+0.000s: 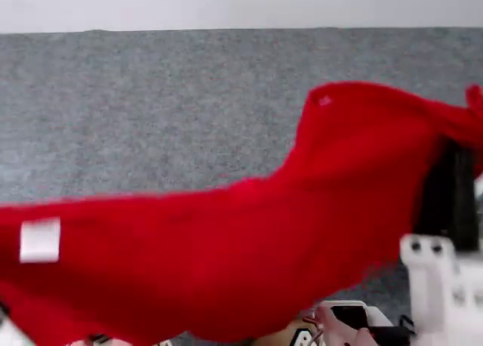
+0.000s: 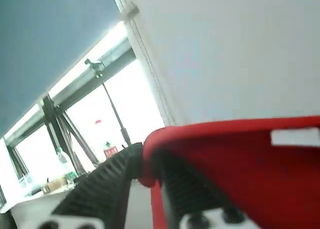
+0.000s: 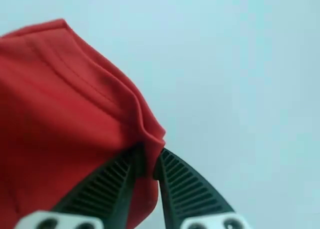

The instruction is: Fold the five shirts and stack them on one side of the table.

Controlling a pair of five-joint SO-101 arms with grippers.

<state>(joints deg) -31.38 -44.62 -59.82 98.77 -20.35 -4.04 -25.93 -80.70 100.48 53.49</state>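
One red shirt (image 1: 249, 255) in left claw (image 2: 150, 159) and right claw (image 3: 148, 156), table (image 1: 151, 97) half-hidden.

A desk (image 1: 151, 112) with a speckled grey, carpet-like top spreads below and beyond the right tool (image 3: 148, 161), reaching a pale wall (image 1: 241, 6).

left gripper (image 2: 148, 158) | clamped on red shirt (image 2: 240, 171) edge | window (image 2: 127, 114) behind
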